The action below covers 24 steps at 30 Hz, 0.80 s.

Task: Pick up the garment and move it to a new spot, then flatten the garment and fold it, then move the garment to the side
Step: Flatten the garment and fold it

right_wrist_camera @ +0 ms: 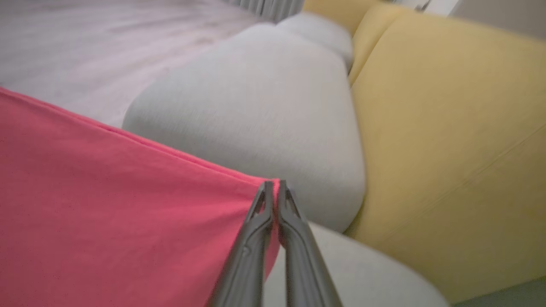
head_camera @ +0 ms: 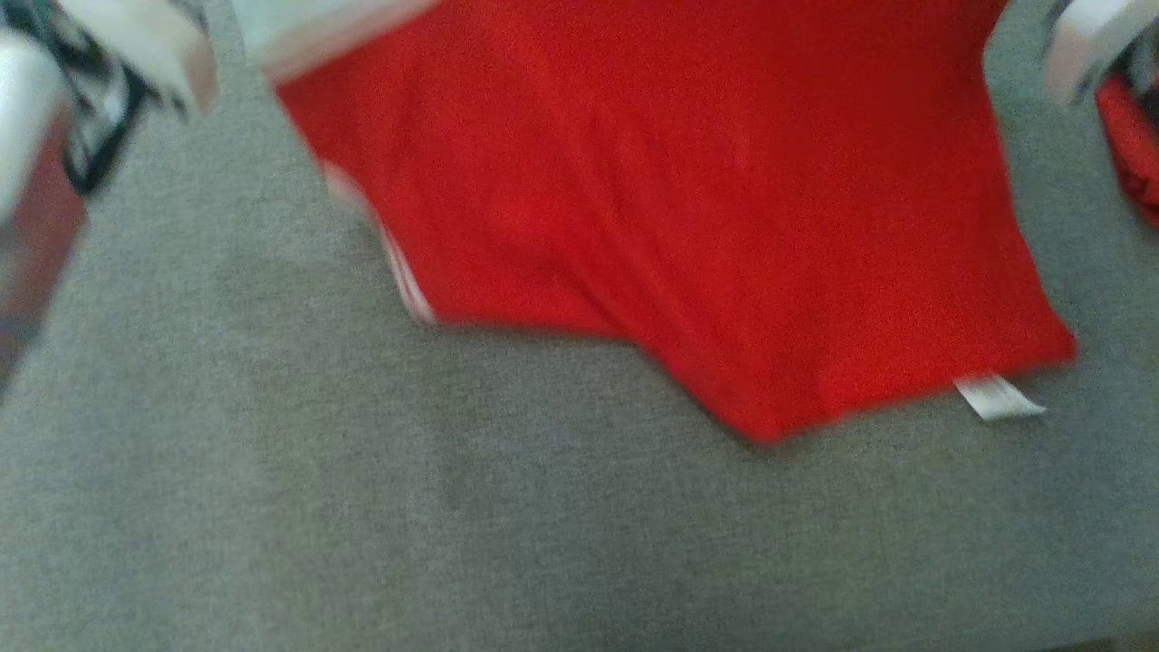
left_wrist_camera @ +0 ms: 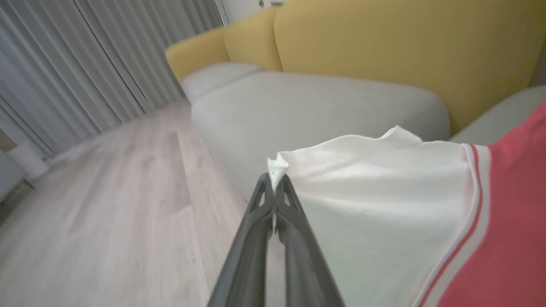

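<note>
Garment [head_camera: 688, 199] is a red shirt with a white sleeve [left_wrist_camera: 375, 192] and white stripe trim, and it's strung out in the air between the two arms over the grey sofa seat [head_camera: 362, 507]. Left jaws are clamped tight on the tip of the white sleeve, with a little peak of cloth poking out past the dark fingers [left_wrist_camera: 254, 238]. Right jaws are pinched closed on a corner of the red edge [right_wrist_camera: 192, 160], cloth stretching away to the left of that wrist view. From the head camera the bottom hem sags toward the seat, with a small white tag [head_camera: 996, 397] sticking out near its right end. Can't tell if the hem actually touches the cushion, it's blurry. Yellow backrest [left_wrist_camera: 384, 55] sits behind the grey cushions — wood floor [left_wrist_camera: 106, 192] and grey curtains [left_wrist_camera: 85, 55] off to the side
</note>
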{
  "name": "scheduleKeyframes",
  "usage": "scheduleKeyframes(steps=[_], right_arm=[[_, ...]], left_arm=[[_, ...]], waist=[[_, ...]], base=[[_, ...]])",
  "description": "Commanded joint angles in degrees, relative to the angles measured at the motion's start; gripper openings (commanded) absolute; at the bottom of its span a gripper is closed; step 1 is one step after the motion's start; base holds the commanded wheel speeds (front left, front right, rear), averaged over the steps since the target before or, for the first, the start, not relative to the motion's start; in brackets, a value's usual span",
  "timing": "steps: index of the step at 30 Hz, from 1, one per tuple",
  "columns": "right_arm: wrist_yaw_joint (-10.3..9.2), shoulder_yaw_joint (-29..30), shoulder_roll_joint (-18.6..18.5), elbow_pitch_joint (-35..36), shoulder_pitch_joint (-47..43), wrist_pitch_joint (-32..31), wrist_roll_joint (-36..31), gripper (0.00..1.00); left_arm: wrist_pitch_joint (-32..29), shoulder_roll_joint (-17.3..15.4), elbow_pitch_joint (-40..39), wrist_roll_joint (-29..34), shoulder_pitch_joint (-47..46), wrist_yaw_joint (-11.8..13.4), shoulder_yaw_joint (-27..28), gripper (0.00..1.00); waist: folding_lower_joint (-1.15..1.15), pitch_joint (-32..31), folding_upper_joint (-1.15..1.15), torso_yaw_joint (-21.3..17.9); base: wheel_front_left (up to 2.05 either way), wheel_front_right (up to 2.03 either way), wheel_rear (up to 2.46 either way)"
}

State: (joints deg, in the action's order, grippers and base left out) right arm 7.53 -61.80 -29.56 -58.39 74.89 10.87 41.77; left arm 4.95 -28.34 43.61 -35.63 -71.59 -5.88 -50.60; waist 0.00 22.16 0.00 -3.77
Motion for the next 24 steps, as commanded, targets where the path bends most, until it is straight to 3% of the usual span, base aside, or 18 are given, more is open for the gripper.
scheduleKeyframes(steps=[1, 6, 11, 18, 24], right_arm=[[-0.04, 0.96, -1.67, -0.07, 2.71, 1.51, -0.64, 0.0], [-0.04, 5.04, -3.04, -1.83, 14.62, 3.94, -5.83, 0.0], [-0.04, 15.84, -6.78, 2.81, 24.58, 4.1, -15.3, 0.0], [-0.04, 21.1, -7.31, 5.06, 19.8, 4.11, -22.27, 0.0], [-0.04, 23.38, -7.24, 5.76, 9.81, 4.12, -22.62, 0.0]], left_arm=[[0.8, -2.68, -1.4, 0.96, -5.83, 1.03, 2.99, 0.0], [2.5, -2.2, -2.08, 4.26, -17.3, 3.2, 4.23, 0.0], [4.95, -0.73, -2.01, 8.85, -28.94, 5.05, 4.13, 0.0], [7.57, -0.47, -1.81, 10.13, -30.43, 3.77, 3.08, 0.0], [9.13, -4.39, -9.29, 11.4, -19.33, 4.32, -0.03, 0.0]], waist=[[0.0, 0.26, 0.0, -0.15], [0.0, 1.69, 0.0, -0.71], [0.0, 4.07, 0.0, -0.12], [0.0, 5.19, 0.0, 0.71], [0.0, 6.75, 0.0, 2.2]], base=[[0.0, 0.0, 0.0], [0.0, 0.0, 0.0], [0.0, 0.0, 0.0], [0.0, 0.0, 0.0], [0.0, 0.0, 0.0]])
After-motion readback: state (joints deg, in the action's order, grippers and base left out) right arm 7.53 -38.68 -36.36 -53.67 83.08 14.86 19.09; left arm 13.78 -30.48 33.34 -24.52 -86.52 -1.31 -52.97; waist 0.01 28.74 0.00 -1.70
